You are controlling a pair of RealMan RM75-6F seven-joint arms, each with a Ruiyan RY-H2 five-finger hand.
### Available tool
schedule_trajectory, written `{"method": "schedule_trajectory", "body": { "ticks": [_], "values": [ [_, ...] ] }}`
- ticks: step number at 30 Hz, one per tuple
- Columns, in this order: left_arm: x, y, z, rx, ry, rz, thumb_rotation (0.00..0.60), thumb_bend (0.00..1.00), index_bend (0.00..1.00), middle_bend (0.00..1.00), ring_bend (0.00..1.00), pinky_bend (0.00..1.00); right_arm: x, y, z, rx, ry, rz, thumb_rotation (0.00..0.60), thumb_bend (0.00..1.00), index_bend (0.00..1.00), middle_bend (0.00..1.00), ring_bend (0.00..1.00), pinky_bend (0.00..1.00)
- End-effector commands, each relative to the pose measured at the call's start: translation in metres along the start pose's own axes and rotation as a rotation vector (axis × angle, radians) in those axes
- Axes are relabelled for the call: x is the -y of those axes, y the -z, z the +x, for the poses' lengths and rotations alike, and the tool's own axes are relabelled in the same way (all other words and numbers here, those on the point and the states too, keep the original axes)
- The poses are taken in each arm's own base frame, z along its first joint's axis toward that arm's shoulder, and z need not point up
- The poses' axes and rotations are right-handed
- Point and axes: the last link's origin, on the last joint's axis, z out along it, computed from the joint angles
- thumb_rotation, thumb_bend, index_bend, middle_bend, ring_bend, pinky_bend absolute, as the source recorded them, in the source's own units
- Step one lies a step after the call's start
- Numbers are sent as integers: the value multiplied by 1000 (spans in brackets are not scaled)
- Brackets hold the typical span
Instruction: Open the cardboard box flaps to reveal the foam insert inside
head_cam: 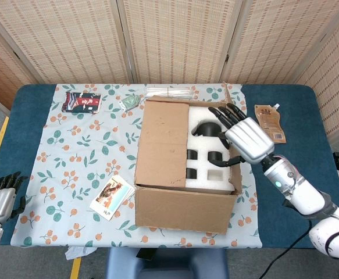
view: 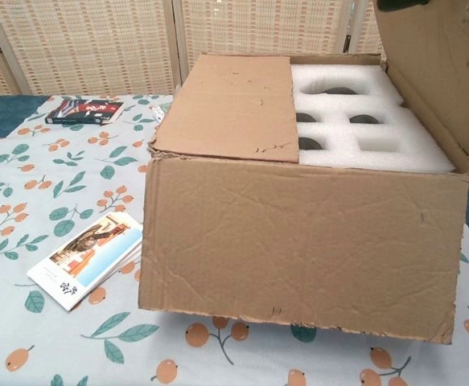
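Head view shows us the brown cardboard box [head_cam: 184, 168] standing near the front edge of the tabletop, on a floral-print cloth [head_cam: 82, 145] that covers the middle of the blue table [head_cam: 29, 116]. Its left flap [head_cam: 160, 145] lies flat over the left half of the opening, while the right flap [view: 435, 72] stands nearly upright — in the chest view it rises steeply above the box's right wall. Between them we see the white foam insert [head_cam: 207, 163] with dark round pockets. Our right hand [head_cam: 245, 136] is at the raised right flap, fingers [head_cam: 224, 113] spread and extended toward the back edge; whether it pinches the cardboard or only presses against it we cannot tell. Our left hand [head_cam: 0, 200] hangs off the front left corner of the table, fingers loosely apart, holding nothing. A picture booklet [head_cam: 112, 196] lies just left of the box near the front edge; a dark red-and-black packet [head_cam: 82, 102] sits toward the back left corner, and a brown spouted pouch [head_cam: 270, 123] toward the back right — well apart from the box.
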Motion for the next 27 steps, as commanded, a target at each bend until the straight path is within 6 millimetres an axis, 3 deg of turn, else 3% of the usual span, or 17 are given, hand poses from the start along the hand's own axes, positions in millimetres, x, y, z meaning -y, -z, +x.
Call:
{"method": "schedule_trajectory", "body": {
  "ticks": [1, 10, 16, 19, 24, 27],
  "values": [
    [-3, 1, -2, 3, -10, -7, 600, 669, 171, 71, 0, 0, -4, 19, 5, -25, 5, -26, 200, 254, 682, 0, 0, 0],
    [-10, 3, -6, -7, -49, -19, 600, 669, 158, 71, 0, 0, -33, 76, -7, 0, 5, -146, 200, 254, 682, 0, 0, 0],
    [-17, 4, -6, -28, -54, -41, 600, 669, 56, 71, 0, 0, -52, 109, -24, 22, -3, -205, 198, 253, 680, 0, 0, 0],
    [-18, 4, -2, -41, -32, -48, 600, 669, 43, 70, 0, 0, -58, 120, -30, -5, -43, -209, 196, 254, 585, 0, 0, 0],
    [-30, 2, 21, -84, -26, -124, 600, 669, 48, 71, 0, 0, -74, 141, -43, -69, -112, -243, 195, 253, 410, 0, 0, 0],
    [-45, -1, 42, -105, -28, -229, 600, 669, 126, 71, 0, 0, -85, 154, -53, -161, -23, -300, 229, 253, 364, 0, 0, 0]
  ]
}}
